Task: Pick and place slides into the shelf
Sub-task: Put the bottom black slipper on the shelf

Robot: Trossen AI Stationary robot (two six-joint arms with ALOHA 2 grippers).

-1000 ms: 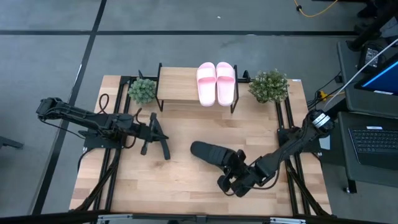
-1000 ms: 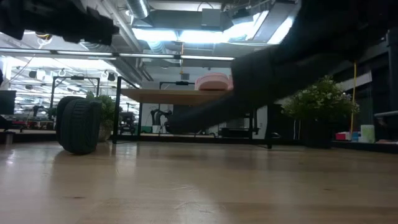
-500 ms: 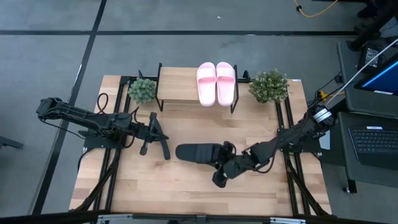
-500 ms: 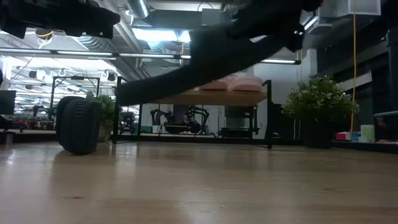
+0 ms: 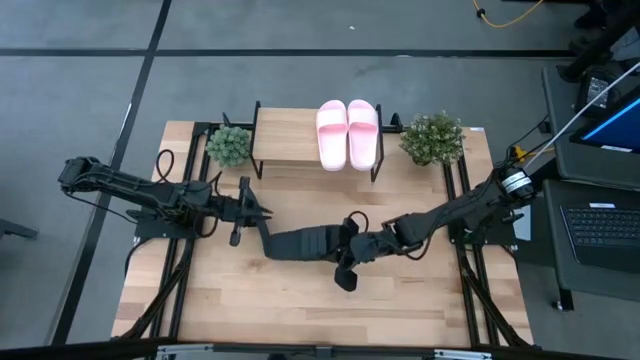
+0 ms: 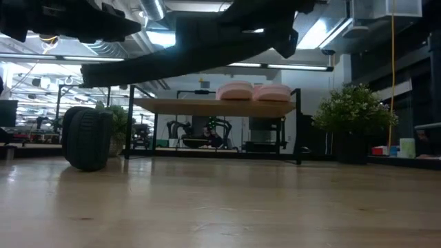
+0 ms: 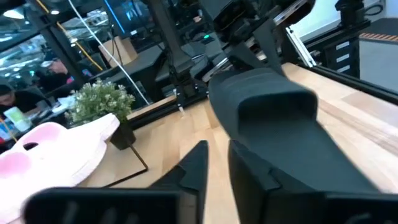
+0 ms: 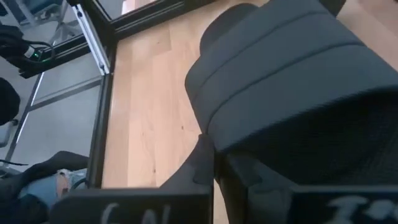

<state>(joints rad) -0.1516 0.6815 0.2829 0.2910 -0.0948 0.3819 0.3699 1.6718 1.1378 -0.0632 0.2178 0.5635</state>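
Right gripper [image 5: 347,246] clamped on black slide [image 5: 308,243] mid-table; left gripper [image 5: 262,232] at its far end, fingers apart; 2 pink slides [image 5: 347,133] on shelf [image 5: 283,147].

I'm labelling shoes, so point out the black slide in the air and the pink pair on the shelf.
Black rubber slide sandal [image 5: 308,243], high view, on its sole.
Pale pink slide pair [image 5: 347,132], high view, where the two straps meet.

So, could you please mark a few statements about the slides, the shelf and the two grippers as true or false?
1. Two pink slides lie on the shelf. True.
2. The right gripper holds a black slide. True.
3. That black slide rests flat on the table. False: the low view shows it lifted clear.
4. Both pink slides sit at the shelf's left end. False: they sit at its right end.
5. The left gripper is beside the black slide's far end. True.
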